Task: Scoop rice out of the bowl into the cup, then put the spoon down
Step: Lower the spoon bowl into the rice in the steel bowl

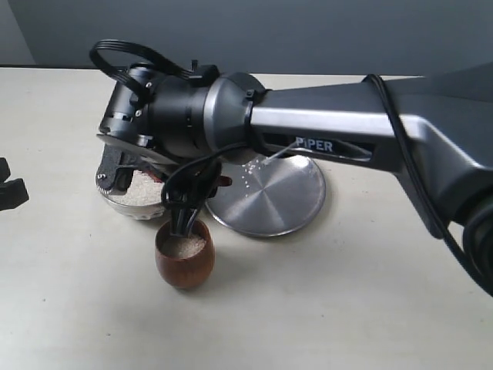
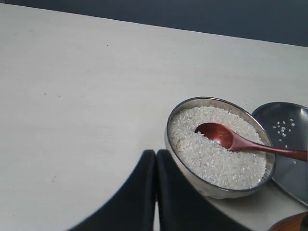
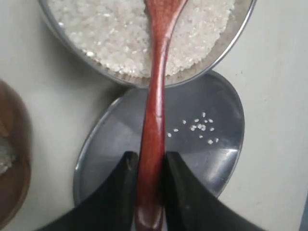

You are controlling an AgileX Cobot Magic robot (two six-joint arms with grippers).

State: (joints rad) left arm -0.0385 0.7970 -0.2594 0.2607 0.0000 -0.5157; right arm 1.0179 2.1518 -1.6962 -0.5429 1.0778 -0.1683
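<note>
Wooden spoon (image 3: 156,96) clamped between my right fingers (image 3: 185,192), head on the rice (image 3: 106,33) in the bowl (image 3: 230,45); my left fingers (image 2: 137,197) pressed together, empty

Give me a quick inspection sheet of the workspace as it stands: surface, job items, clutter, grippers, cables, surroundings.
Surface: pale matte table.
Job's things: bowl nearly full of rice; spoon head resting in the rice, handle reaching out over the plate; cup upright beside the bowl, some rice inside.
Clutter: flat steel plate next to the bowl, a few stray grains on it.
Grippers: right gripper shut on the spoon handle; left gripper shut, holding nothing.
Cables: black cables loop at the right arm's wrist; one droops toward the cup.
Surroundings: dark grey wall; nothing else seen.
</note>
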